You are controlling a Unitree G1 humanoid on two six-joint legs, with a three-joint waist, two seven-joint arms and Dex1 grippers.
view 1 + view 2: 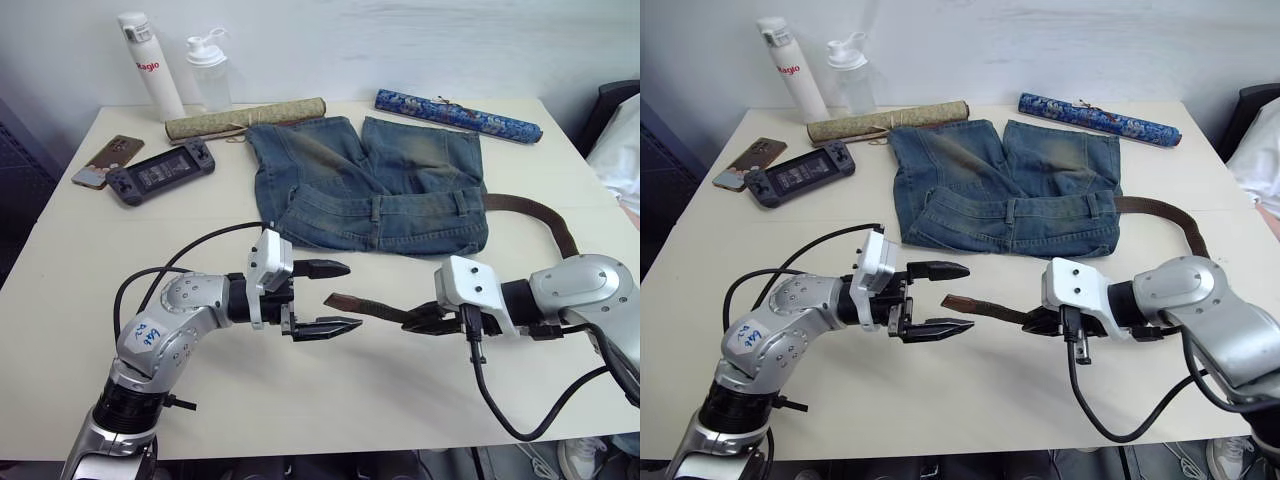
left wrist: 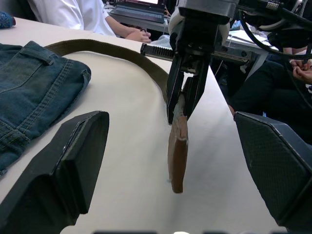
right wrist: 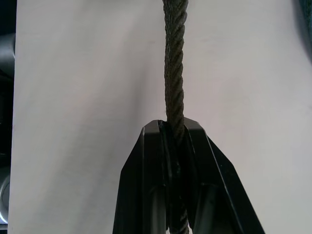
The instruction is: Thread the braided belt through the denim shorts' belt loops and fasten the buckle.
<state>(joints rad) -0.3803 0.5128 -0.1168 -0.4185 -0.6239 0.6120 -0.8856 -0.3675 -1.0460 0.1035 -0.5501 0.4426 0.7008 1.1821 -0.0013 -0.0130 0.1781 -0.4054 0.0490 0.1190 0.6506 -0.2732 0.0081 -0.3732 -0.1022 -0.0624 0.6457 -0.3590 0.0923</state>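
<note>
Two grippers sit nearest, low over a pale table (image 1: 90, 250), facing each other. At about seven o'clock, the left gripper (image 1: 325, 297) is released, its black fingers spread wide with the belt's leather tip between them. At about five o'clock, the right gripper (image 1: 425, 318) is clenched on the belt (image 1: 540, 215), pinching the strap just behind its brown leather tip (image 1: 345, 304). That tip juts toward the left gripper and ends between its open fingers.

From the right gripper the belt curves away toward three o'clock and runs in against the right end of the shorts' waistband. Whether it already passes through a loop there cannot be told. No buckle can be made out.

Shorts (image 1: 370, 185) lie flat at centre, waistband toward the robot, legs pointing to twelve o'clock. One loop (image 1: 376, 210) is visible midway along the waistband.

Beyond lie a rolled mat (image 1: 245, 118) at eleven o'clock, a blue patterned roll (image 1: 458, 115) at one o'clock, two bottles (image 1: 150, 65) behind, and a phone (image 1: 107, 160) and game console (image 1: 160, 172) at ten o'clock.

This looks like a handover or tip alignment. To do it well, the left fingers should close on the leather tip squarely before the right lets go, keeping the strap flat and untwisted so it can slide under a loop.
</note>
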